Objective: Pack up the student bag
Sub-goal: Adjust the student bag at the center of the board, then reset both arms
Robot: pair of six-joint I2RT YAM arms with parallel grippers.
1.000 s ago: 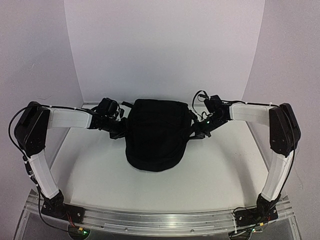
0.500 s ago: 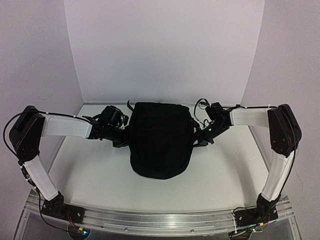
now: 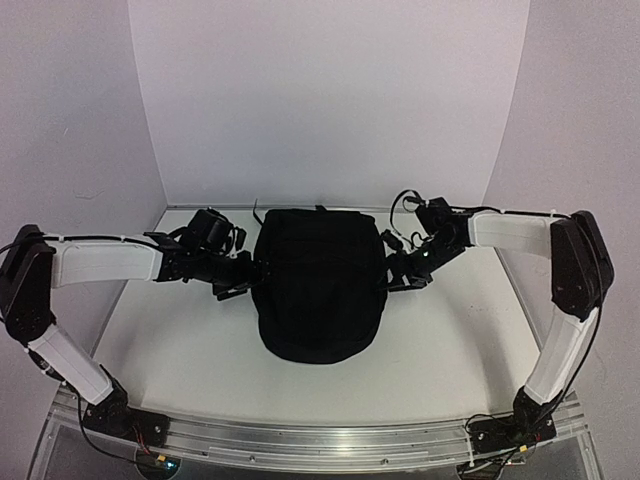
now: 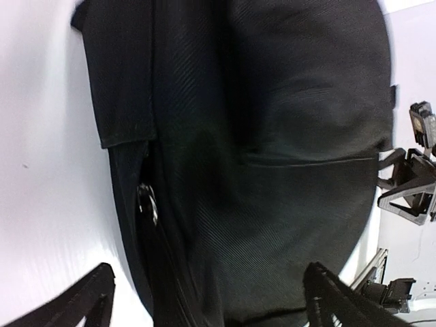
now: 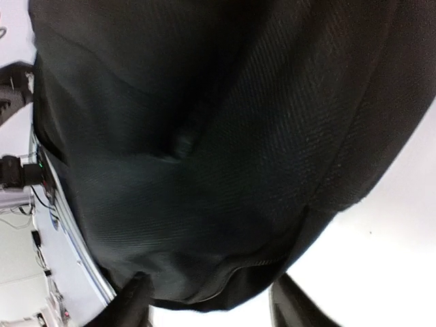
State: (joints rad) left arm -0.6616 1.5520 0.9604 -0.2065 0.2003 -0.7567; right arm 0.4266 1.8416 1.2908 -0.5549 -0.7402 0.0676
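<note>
The student bag (image 3: 318, 285) is a large black fabric backpack lying on the white table (image 3: 450, 340) between my two arms. It fills most of the left wrist view (image 4: 272, 136), where a metal zip puller (image 4: 146, 201) shows on its side, and most of the right wrist view (image 5: 204, 122). My left gripper (image 3: 245, 280) is at the bag's left side, with its fingers (image 4: 75, 306) spread wide and the bag's fabric across the gap. My right gripper (image 3: 395, 272) is at the bag's right side. Its fingers (image 5: 133, 300) are apart, with the bag's lower seam between them.
White walls close off the table at the back and on both sides. An aluminium rail (image 3: 320, 440) with the arm bases runs along the near edge. The right arm's black gripper parts (image 4: 412, 191) show past the bag in the left wrist view.
Both grippers, shut at the bag's sides before, now have their fingers apart. The bag has settled slightly nearer on the table. The left arm's elbow has swung outward and down.
</note>
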